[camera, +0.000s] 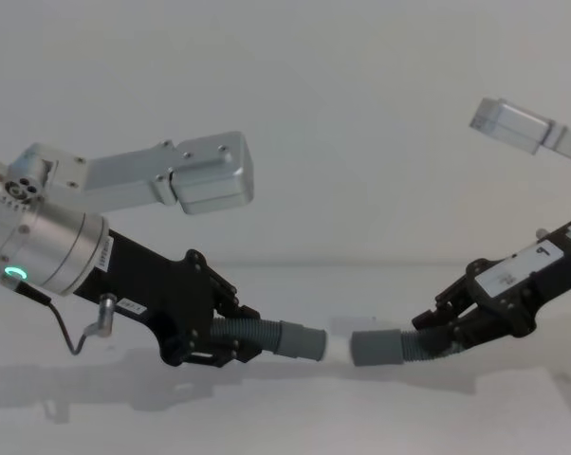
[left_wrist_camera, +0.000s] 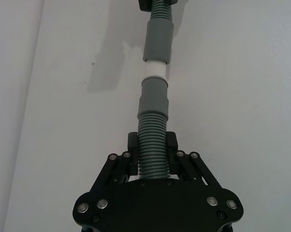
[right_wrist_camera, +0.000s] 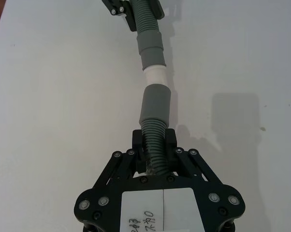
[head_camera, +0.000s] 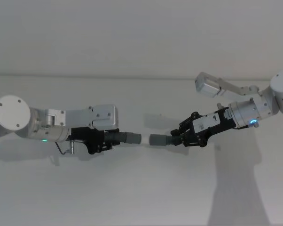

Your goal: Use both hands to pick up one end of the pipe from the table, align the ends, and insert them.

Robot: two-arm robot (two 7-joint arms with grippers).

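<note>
Both pipe pieces are held above the white table (head_camera: 141,193). My left gripper (head_camera: 106,140) (left_wrist_camera: 152,151) is shut on the ribbed hose of the left piece, whose grey cuff (head_camera: 132,138) (left_wrist_camera: 153,99) carries a white tip (left_wrist_camera: 155,72) (camera: 338,349). My right gripper (head_camera: 179,140) (right_wrist_camera: 154,145) is shut on the ribbed hose of the right piece, with its plain grey cuff (head_camera: 159,140) (right_wrist_camera: 155,104) facing the tip. The two ends are nearly in line. The tip reaches the plain cuff's mouth; I cannot tell whether it has entered.
A silver link of the left arm (head_camera: 101,115) sits just behind its gripper, and a link of the right arm (head_camera: 207,87) juts out at the back right. The table's far edge (head_camera: 141,77) meets a plain wall.
</note>
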